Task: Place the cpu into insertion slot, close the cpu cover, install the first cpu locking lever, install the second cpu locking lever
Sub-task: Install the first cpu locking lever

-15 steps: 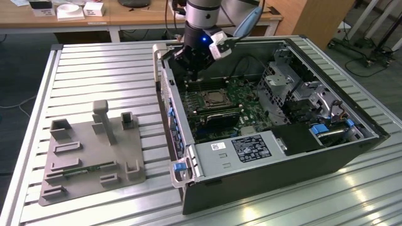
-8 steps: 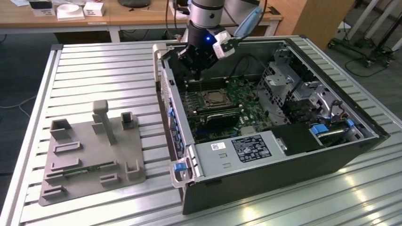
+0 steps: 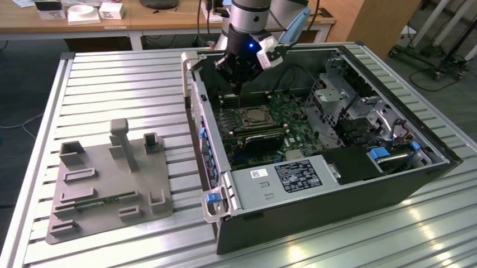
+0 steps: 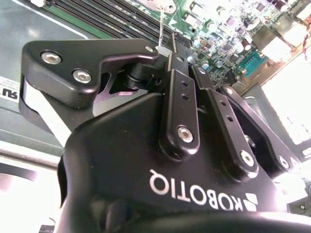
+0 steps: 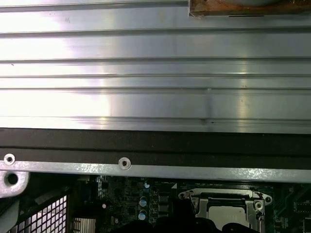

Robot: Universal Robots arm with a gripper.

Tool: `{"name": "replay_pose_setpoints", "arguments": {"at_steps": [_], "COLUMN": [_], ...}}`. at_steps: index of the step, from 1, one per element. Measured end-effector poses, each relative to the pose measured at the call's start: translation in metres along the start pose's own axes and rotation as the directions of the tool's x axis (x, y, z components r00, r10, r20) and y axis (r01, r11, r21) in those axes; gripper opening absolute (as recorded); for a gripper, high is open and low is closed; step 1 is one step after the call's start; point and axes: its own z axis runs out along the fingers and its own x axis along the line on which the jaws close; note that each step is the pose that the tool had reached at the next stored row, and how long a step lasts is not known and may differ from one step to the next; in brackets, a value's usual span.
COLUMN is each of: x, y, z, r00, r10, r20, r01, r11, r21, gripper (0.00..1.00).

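Inside the open computer case (image 3: 339, 204), which lies on its side on a slatted metal table (image 3: 111, 78), the green circuit board (image 3: 296, 133) faces upward. The insertion slot (image 3: 242, 114) sits near the middle of the board, toward the case's far end in the exterior view. The cpu (image 5: 232, 213) rests in this slot, its silvery top visible through the square window of the cpu cover (image 5: 219, 196), which appears to lie down flat around the chip. The gripper (image 3: 237, 88) hangs inside the case at its far end, just beyond the slot and above the board, apart from the cpu. In the second wrist view the gripper (image 4: 170, 48) has its two black fingers (image 4: 180, 97) drawn together until the tips meet or nearly meet. A thin pale wire runs onward from the tips, and whether it is pinched between them cannot be told. Long dark memory slots (image 4: 114, 14) lie on the board beyond the fingertips. Outside the case, on the exterior view's left, a grey moulded holder (image 3: 111, 181) with upright posts stands on the table, well apart from the case. Behind the table, beyond the case's far end, stands a wooden desk (image 3: 156, 21).
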Motion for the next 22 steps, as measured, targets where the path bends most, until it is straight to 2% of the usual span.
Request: {"name": "replay_pose_setpoints", "arguments": {"at_steps": [22], "x": [-0.0034], "y": [0.0000], "z": [-0.0012], "r00": [1.0000], "r10": [0.000], "r20": [0.0000], "r01": [0.000], "r11": [1.0000], "r21": [0.0000], "gripper": [0.10]}}
